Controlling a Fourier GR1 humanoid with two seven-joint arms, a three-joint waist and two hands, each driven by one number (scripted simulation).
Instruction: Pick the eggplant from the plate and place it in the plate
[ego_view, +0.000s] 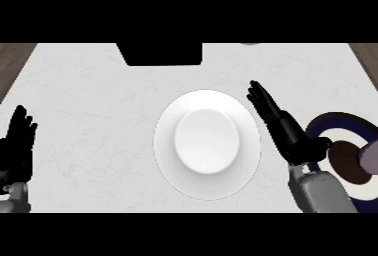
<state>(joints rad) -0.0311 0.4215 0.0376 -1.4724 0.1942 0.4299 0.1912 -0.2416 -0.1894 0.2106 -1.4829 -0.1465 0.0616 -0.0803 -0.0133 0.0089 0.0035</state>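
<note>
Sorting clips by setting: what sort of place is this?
Likely a kitchen counter: a pale marbled counter top, a white plate, and a dark-rimmed plate at the right edge.

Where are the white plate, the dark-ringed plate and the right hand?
white plate (166, 150), head view, on its left rim.
dark-ringed plate (341, 120), head view, on its dark upper rim.
right hand (284, 127), head view, on the back of the palm.

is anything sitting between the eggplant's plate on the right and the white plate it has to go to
Only the robot's own right hand and forearm, which lie over the gap between the dark-rimmed plate and the white plate. The eggplant is at the right edge. No other object shows on the counter between them.
</note>
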